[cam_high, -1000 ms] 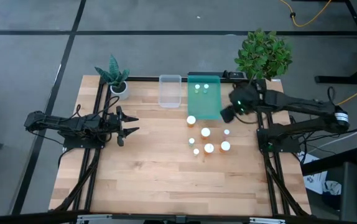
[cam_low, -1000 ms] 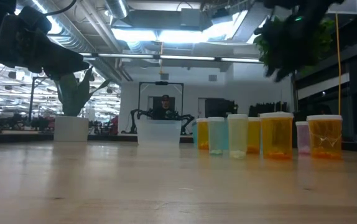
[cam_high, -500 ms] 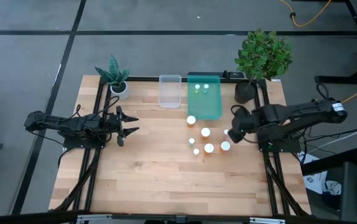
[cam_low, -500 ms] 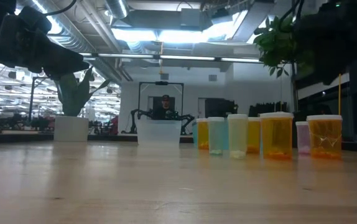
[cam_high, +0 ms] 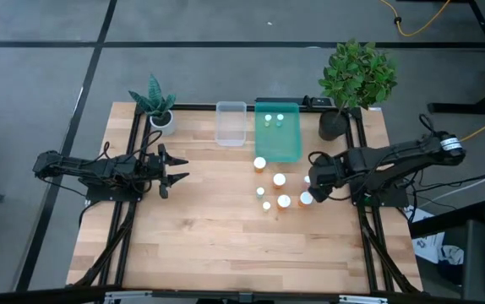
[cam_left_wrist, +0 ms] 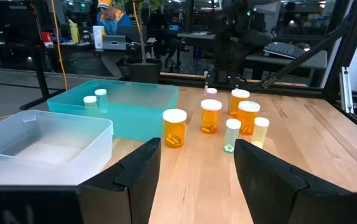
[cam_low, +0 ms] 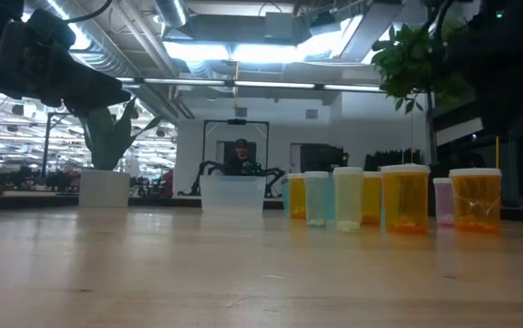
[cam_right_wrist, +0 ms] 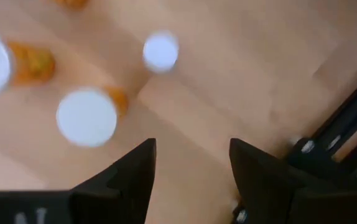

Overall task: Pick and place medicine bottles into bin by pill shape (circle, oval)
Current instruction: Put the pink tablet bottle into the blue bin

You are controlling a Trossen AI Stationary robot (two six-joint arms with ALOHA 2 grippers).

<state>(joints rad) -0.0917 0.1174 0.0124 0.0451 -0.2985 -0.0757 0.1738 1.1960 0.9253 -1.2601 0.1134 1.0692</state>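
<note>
Your left gripper (cam_high: 177,169) waits with its fingers apart and empty over the table's left half, well apart from the medicine bottles (cam_high: 280,180) clustered right of centre, while two small bottles already sit in the teal bin (cam_high: 277,145) beside the clear bin (cam_high: 231,124). Your right gripper (cam_high: 311,182) hangs at the cluster's right edge, jaws spread and gripping nothing, with a white-capped orange bottle (cam_right_wrist: 87,116) just beside one finger. The wooden table (cam_high: 200,236) carries two potted plants (cam_high: 356,78) at its far corners, a person sits in the room beyond, and you'll find no readable labels.
</note>
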